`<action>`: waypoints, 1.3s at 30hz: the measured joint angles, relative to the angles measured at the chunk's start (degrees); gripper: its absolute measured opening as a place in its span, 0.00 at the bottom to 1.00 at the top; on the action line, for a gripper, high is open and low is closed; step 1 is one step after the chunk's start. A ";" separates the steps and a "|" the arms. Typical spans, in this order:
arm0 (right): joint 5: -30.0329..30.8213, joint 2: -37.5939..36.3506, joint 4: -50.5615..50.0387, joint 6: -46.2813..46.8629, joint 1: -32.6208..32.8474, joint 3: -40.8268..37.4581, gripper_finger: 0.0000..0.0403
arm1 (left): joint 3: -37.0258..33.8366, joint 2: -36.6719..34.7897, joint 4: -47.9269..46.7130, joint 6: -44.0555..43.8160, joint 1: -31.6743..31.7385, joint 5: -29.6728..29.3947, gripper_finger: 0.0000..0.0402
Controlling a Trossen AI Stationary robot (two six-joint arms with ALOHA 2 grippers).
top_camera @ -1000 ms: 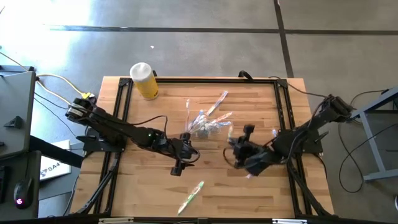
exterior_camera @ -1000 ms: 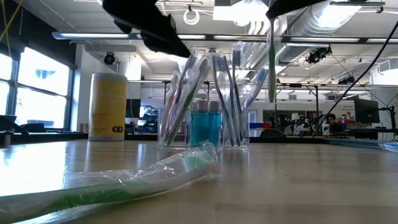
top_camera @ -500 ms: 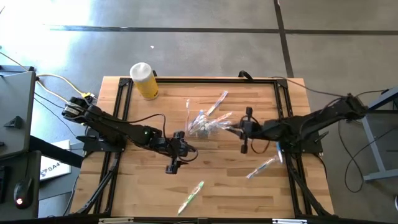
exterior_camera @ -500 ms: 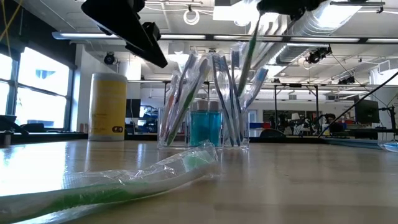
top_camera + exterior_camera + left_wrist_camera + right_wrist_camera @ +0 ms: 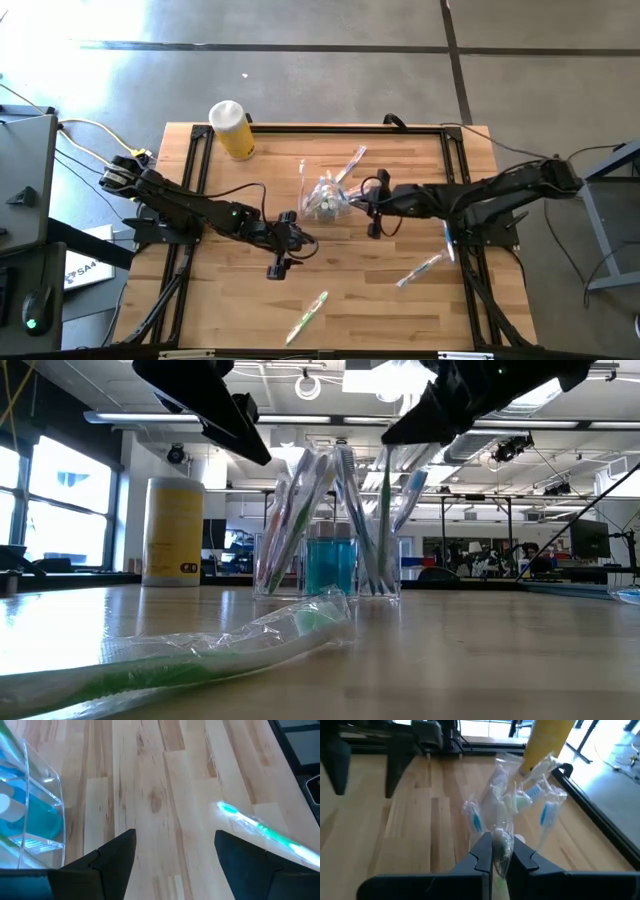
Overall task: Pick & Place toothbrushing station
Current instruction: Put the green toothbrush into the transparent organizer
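Nearest the desk's [image 5: 220,310] front edge lay a wrapped green toothbrush [image 5: 307,318]; another wrapped toothbrush [image 5: 420,270] lay toward the right edge. Past them, near the middle, the left tool [image 5: 281,262] hung with fingers wide apart, holding nothing. Farther in, the right tool [image 5: 374,226] — clamped on a wrapped green toothbrush [image 5: 501,845] — stood just beside the clear container [image 5: 326,200], which held upright toothbrushes and teal-ended tubes. A yellow bottle [image 5: 232,130] stood at the far-left corner.

Wooden table [image 5: 220,300], black-framed.
Carries clear container [image 5: 325,197] mid-table, yellow bottle [image 5: 233,130] far corner, two wrapped toothbrushes: [image 5: 307,317], [image 5: 422,269].
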 joint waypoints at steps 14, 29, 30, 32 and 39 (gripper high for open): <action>-3.39 3.53 -1.93 5.35 -4.07 0.13 0.09 | 0.00 0.00 0.64 -0.68 0.00 -0.02 0.66; -3.62 3.27 -0.88 5.23 -1.65 0.00 0.28 | 0.00 0.01 0.36 -2.86 0.00 -0.07 0.66; -3.62 3.27 -0.98 5.20 -1.67 0.02 0.32 | 0.00 0.00 0.31 -2.93 0.00 -0.07 0.66; -3.60 3.27 -1.82 5.16 -1.74 0.38 0.37 | 0.00 0.02 0.25 -2.99 0.00 -0.04 0.66; -3.30 2.77 -1.02 1.43 -1.71 0.52 0.48 | 0.00 0.02 0.43 -3.04 0.01 0.63 0.66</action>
